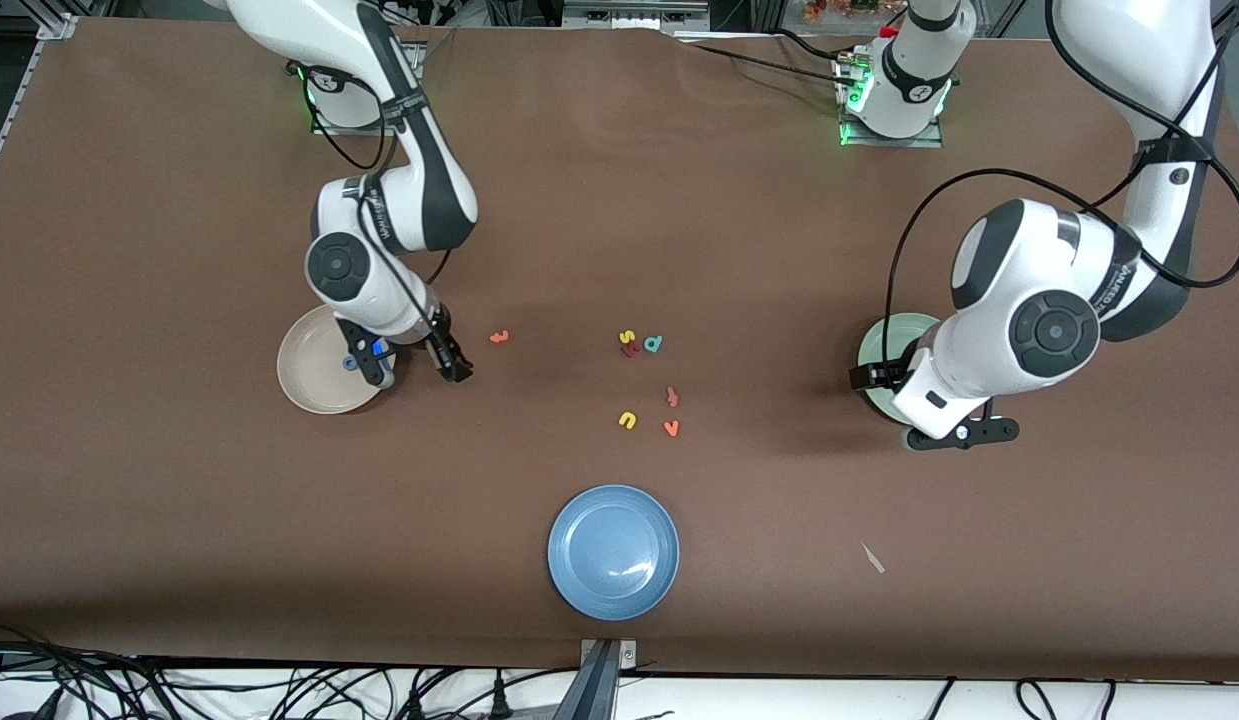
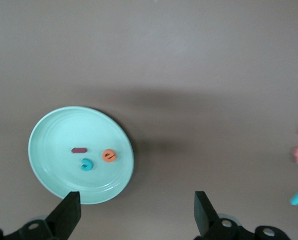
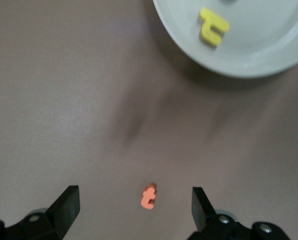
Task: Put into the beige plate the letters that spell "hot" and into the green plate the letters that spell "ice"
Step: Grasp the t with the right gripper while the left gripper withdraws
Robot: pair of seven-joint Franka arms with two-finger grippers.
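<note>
Front view: the right gripper (image 1: 419,365), fingers spread and empty, hangs at the beige plate's (image 1: 314,385) rim; the orange t (image 1: 498,337) lies on the table just beside it.

Left wrist view: left gripper (image 2: 136,212) released; the i (image 2: 79,149), c (image 2: 87,164) and e (image 2: 109,156) lie in the green plate (image 2: 49,135), so "ice" looks finished.

Right wrist view: the h (image 3: 213,26) is plated; the t's long axis points toward the plate. The o is out of this view.
</note>
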